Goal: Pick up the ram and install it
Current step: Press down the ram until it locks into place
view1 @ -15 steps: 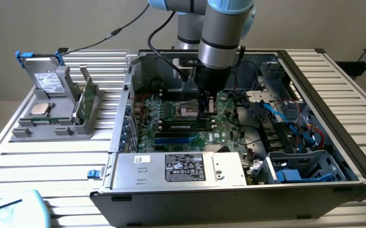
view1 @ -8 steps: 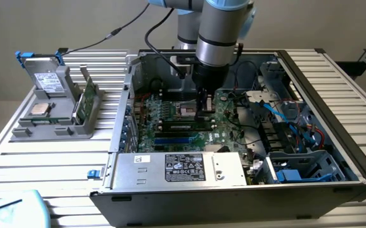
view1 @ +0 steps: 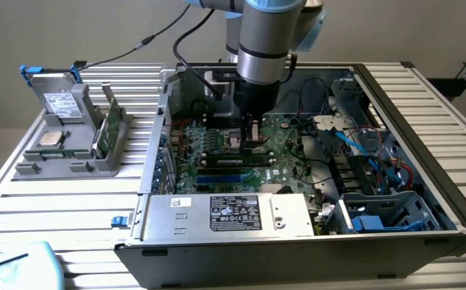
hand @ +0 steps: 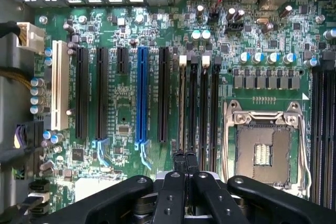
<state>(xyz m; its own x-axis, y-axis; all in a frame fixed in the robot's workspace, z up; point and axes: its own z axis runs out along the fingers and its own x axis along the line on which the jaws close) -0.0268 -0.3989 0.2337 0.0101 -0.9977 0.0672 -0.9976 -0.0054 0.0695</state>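
The ram (view1: 237, 160) stands on edge in a black memory slot on the motherboard (view1: 216, 142), inside the open computer case. In the wrist view the ram (hand: 182, 108) is a thin strip in the slot next to the long black expansion slots, and three neighbouring memory slots (hand: 203, 108) hold nothing. My gripper (view1: 251, 138) hangs just above the board, over the ram's middle. Its black fingers (hand: 177, 163) are pressed together, so the gripper (hand: 185, 157) is shut with nothing visible between the tips. I cannot tell whether the tips touch the ram's top edge.
An open CPU socket (hand: 262, 150) lies beside the memory slots. The power supply (view1: 233, 214) sits at the case's front, with cables and drive cages (view1: 378, 205) toward the exterior view's right. A grey holder (view1: 71, 145) outside the case holds a green board (view1: 112, 124) and a drive.
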